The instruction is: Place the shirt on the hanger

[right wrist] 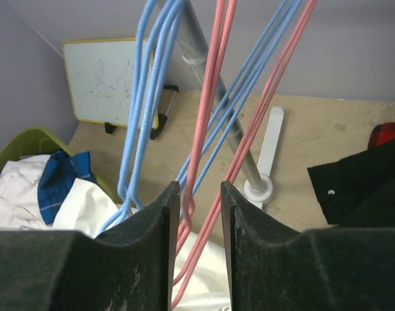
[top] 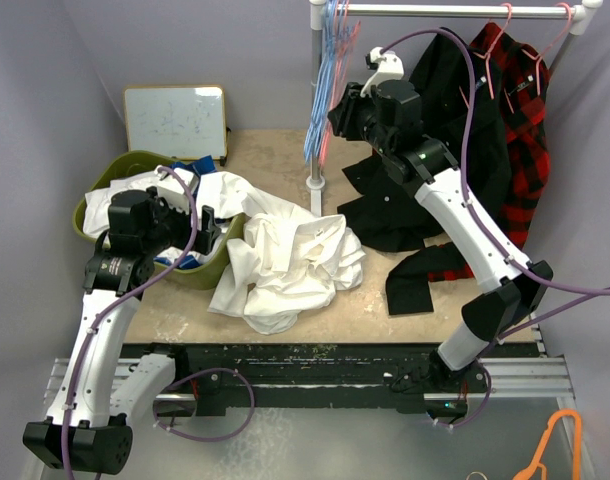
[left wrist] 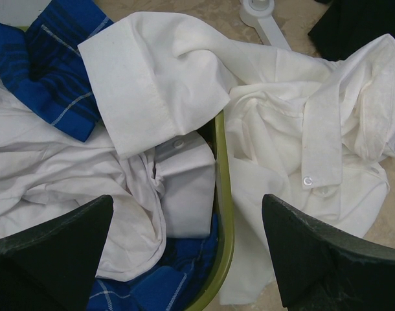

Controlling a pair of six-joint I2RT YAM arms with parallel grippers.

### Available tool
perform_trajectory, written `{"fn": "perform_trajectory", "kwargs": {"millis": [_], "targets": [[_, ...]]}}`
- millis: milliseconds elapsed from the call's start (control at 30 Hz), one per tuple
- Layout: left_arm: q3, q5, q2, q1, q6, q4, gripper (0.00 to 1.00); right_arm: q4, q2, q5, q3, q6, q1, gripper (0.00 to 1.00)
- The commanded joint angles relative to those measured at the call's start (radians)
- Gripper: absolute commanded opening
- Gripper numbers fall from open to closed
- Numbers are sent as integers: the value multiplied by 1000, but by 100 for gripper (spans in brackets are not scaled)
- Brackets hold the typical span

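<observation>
- Hovering over the green basket (left wrist: 225, 194), the left gripper (left wrist: 188, 210) has its jaws spread as wide as they go, and nothing is between them.
- Directly under it, the white shirt (top: 285, 260) lies crumpled: one part is heaped inside the basket and a cuffed sleeve crosses the rim. The bulk is spilled onto the table (top: 275, 150) just beside the basket.
- A blue plaid cloth (left wrist: 52, 71) sits in the basket against the shirt.
- Farther back, the right gripper (right wrist: 200, 194) is raised to the clothes rack. Its jaws stand a narrow gap apart, and the thin strands of the pink hanger (right wrist: 207, 129) run through that gap.
- From the wrist view I cannot tell whether the pads actually pinch the wire.
- The blue hangers (right wrist: 142, 97) hang just beside the pink one, to the left of the fingers.
- Along the rail (top: 455, 10), a black shirt (top: 440, 110) and a red-and-black plaid shirt (top: 520, 130) hang side by side.
- A whiteboard (top: 175, 122) leans at the far left wall.
</observation>
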Motion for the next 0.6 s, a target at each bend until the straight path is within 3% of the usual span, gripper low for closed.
{"fn": "perform_trajectory", "kwargs": {"millis": [0,567], "targets": [[-5,22,-17,7,-7,47,99,-15,-2,55,48,-18,6,33],[-15,32,-14,7,0,53,99,-153,62,289,168,-105,52,29]]}}
